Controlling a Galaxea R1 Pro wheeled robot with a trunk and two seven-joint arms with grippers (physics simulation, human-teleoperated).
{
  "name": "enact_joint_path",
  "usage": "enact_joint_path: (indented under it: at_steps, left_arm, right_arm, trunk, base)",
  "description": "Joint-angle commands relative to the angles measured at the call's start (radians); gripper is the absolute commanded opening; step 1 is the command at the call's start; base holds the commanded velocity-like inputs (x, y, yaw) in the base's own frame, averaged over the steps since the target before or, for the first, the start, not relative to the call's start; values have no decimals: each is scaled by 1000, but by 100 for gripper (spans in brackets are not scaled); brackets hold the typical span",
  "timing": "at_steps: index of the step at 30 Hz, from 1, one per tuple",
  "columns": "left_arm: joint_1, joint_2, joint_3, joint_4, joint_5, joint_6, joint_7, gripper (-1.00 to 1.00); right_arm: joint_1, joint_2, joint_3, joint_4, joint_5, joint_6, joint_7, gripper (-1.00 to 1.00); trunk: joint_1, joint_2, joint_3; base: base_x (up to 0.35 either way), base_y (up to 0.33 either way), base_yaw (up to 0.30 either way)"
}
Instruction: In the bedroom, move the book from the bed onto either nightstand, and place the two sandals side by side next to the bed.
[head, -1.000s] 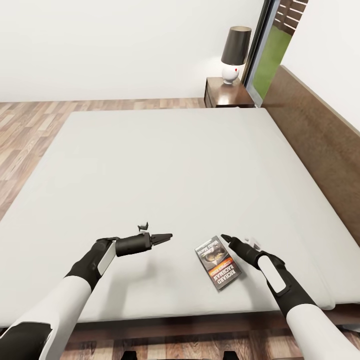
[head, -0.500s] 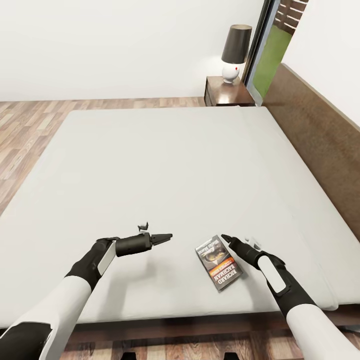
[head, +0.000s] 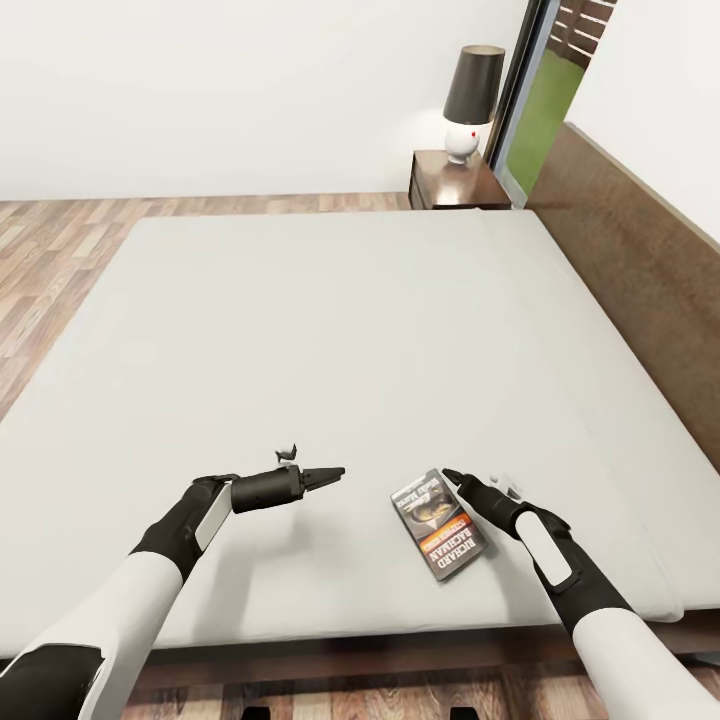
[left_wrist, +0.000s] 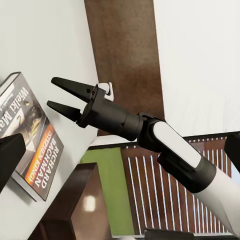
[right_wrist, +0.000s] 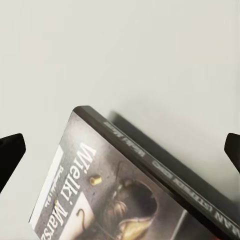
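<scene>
The right claw (head: 452, 476) hangs low over the near part of the bed (head: 330, 330), its two dark fingers spread, tips just beside the far right corner of the book (head: 437, 524); in the left wrist view the same claw (left_wrist: 61, 93) shows its fingers parted with a clear gap between them, nothing held; the left claw (head: 335, 472) points across toward the book from well to its left, apart from it, and its fingers are spread wide open, empty; the book lies flat on the pale mattress near the bed's front edge, between the two claws but much nearer the right one, cover up, orange band and white lettering showing; the right wrist view looks down on the book (right_wrist: 125, 195) with its dark spine and pictured cover, the mattress around it; the nightstand (head: 455, 182) stands at the far corner of the bed by the dark headboard (head: 640, 260), carrying a lamp (head: 470, 100) with a dark shade and white base; wood-plank floor (head: 60, 250) runs along the bed's left side.
</scene>
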Motion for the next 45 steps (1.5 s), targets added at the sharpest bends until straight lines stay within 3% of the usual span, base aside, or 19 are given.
enact_joint_path:
  at_steps: [1,45]
  left_arm:
    - [0,1,-5,0,8,10,0,100]
    - [0,1,-3,0,10,10,0,100]
  right_arm:
    - [0,-1,2,-1,-4,2,0,100]
    - [0,-1,3,6,-4,2,-1,100]
  trunk:
    - [0,0,-1]
    - [0,0,-1]
  base:
    - [0,0,0]
    - [-17,47,0]
